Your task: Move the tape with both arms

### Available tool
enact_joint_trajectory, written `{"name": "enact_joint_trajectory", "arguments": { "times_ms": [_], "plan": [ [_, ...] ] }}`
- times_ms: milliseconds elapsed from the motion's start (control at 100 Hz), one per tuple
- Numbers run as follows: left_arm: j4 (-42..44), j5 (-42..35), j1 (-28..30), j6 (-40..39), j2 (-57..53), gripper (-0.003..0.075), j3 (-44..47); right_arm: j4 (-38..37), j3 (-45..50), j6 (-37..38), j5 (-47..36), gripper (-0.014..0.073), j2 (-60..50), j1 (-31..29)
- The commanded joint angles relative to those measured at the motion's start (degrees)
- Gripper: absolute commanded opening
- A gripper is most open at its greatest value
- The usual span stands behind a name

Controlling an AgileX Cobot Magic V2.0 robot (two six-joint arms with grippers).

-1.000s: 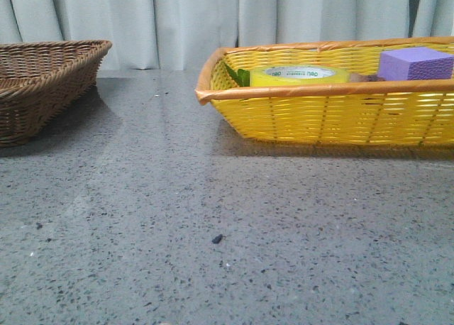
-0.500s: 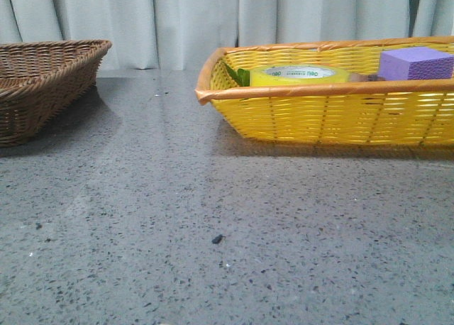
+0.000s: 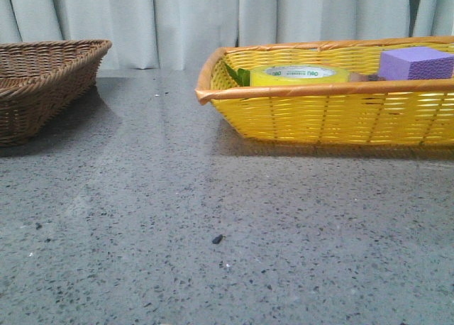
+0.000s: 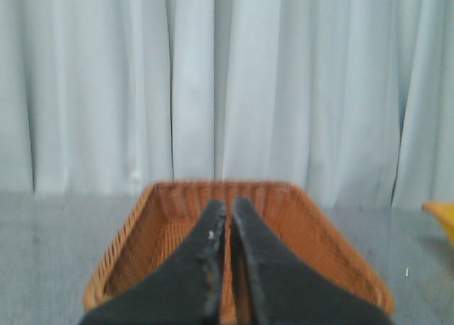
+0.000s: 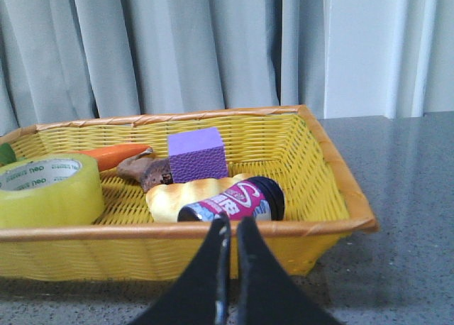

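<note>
A: How many baskets? 
B: Two: one brown wicker basket (image 3: pixel 42 84), one yellow basket (image 3: pixel 333 116).

A: And inside the yellow one? 
B: One tape (image 5: pixel 46 190), one purple foam block (image 5: pixel 197 155), one carrot (image 5: pixel 110 155), one bottle (image 5: pixel 234 201), one yellow bread-like item, one brown root-like item, one green item.

On my feeds the tape (image 5: pixel 46 190) is glossy translucent yellow with a white core printed in green, lying in a yellow woven basket (image 3: pixel 333 116) with an orange rim — beside a purple block (image 5: pixel 197 155) and an orange carrot (image 5: pixel 113 155). The other basket (image 3: pixel 42 84) is brown wicker, the desk (image 3: pixel 213 226) speckled grey, the curtains (image 3: pixel 177 20) pale grey — both grippers matte black.
</note>
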Motion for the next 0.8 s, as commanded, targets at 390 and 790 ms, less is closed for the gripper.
{"name": "enact_joint_trajectory", "arguments": {
  "times_ms": [390, 790],
  "plan": [
    [-0.23, -2.20, 0.11, -0.49, 17.95, -0.0021, -15.52, 1.95, -28.36, -0.48, 10.91, -0.0067, 20.30, -0.32],
    [-0.37, -7.63, 0.11, -0.49, 23.96, -0.0021, -17.28, 4.50, -42.58, -0.48, 10.45, -0.0067, 38.20, 1.04]
  ]
}}
